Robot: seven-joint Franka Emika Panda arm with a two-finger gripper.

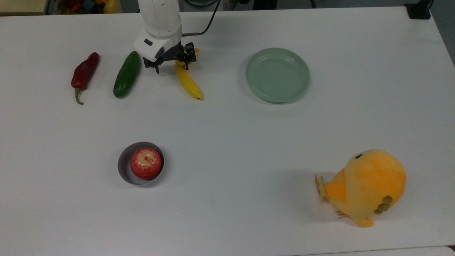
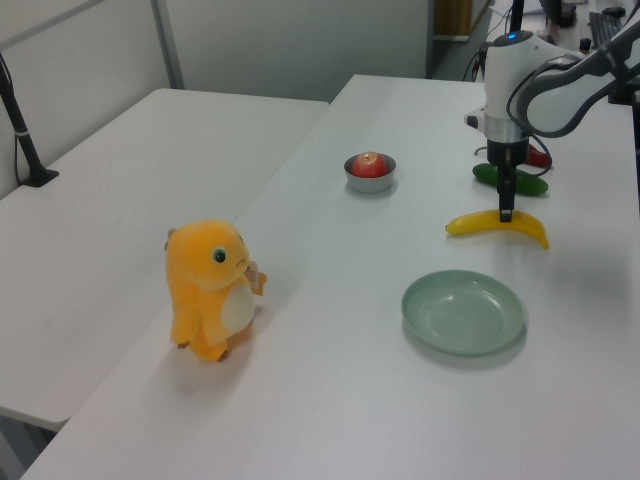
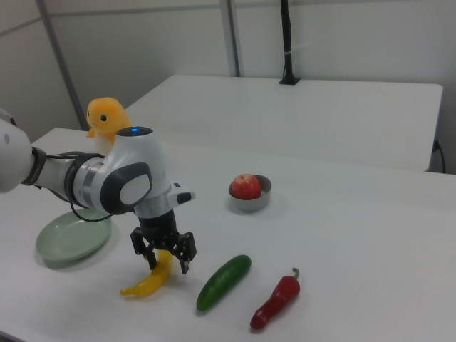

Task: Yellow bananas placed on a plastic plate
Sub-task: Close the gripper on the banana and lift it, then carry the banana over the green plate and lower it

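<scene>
The claw (image 1: 171, 61) stood open, one finger on each side of the banana (image 1: 187, 80) near its stem end, low over the white tabletop (image 1: 249, 142). In the left view it seemed almost to touch the fruit, but contact could not be judged surely. The banana lay flat under the claw, its dark tip pointing away toward the camera in the top view.

To do this step well, I think the claw should go fully down before closing, and close on the thick part, not the thin stem, so the curved fruit does not turn. The cucumber (image 1: 126, 74) lay just beside the claw on the top view's left, so the outer finger needed room there. The plate (image 1: 277, 75) waited well apart on the top view's right, empty.

No readable writing was visible on anything.
</scene>
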